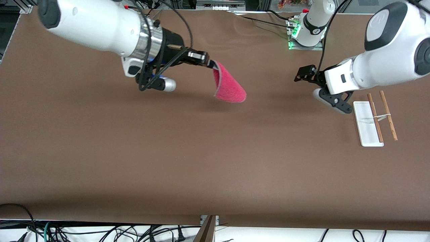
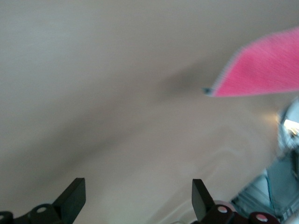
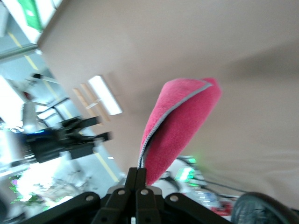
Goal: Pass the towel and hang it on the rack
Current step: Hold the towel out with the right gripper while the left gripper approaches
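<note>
Front view: The right gripper point(image 1: 211, 64) is up in the air over the table point(image 1: 134, 151), toward the robots' edge and about midway along it. Its fingers are pressed together on one edge of the towel point(image 1: 228, 87). The towel hangs from that pinch, curled, pink-red side outward, clear of the table with its shadow on the surface below. The left gripper point(image 1: 300, 74) is over the table toward the left arm's end, near the robots' edge, with nothing in it; the fingers stand apart. The rack point(image 1: 368, 124) stands on the table near the left arm's end, just beside the left arm's wrist; its white base lies flat with two brown rods alongside. Towel and rack are well apart.

Left wrist view: Both fingertips point(image 2: 72, 198) show, spread wide, with bare table between them. The towel point(image 2: 261, 70) shows farther off, in the air, its pale edge visible.

Right wrist view: The right gripper point(image 3: 137, 179) has its fingers closed on the towel point(image 3: 182, 126), which is folded over, with a grey stitched edge running along the fold. The rack point(image 3: 100, 95) and the left gripper point(image 3: 96, 129) show farther off, blurred.
</note>
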You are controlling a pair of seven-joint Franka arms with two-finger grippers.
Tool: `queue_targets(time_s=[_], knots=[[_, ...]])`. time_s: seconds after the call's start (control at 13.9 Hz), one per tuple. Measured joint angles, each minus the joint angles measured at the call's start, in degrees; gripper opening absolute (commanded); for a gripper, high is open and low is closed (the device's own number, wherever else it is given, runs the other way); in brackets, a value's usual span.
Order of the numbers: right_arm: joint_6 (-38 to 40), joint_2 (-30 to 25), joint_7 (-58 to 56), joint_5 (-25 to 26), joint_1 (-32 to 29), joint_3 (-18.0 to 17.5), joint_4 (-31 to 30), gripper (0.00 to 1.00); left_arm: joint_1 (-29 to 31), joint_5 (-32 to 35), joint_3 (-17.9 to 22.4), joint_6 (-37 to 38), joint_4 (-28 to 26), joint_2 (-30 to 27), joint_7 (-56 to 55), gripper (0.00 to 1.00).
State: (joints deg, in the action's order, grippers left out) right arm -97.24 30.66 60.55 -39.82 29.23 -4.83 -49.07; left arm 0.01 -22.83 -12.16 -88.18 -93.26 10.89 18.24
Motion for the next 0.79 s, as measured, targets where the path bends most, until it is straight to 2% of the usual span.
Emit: queue_targets(time_s=[0.36, 0.79], knots=[[-10.8, 0.5, 7.1, -1.0, 4.8, 0.0, 0.0, 0.0, -1.0, -6.1, -0.1, -4.3, -0.4, 5.3, 25.0, 1.0], [-12.9, 0.9, 7.9, -1.1, 5.4, 0.1, 0.0, 0.0, -1.3, -22.2, -0.3, -11.8, -8.7, 7.4, 54.9, 1.0]])
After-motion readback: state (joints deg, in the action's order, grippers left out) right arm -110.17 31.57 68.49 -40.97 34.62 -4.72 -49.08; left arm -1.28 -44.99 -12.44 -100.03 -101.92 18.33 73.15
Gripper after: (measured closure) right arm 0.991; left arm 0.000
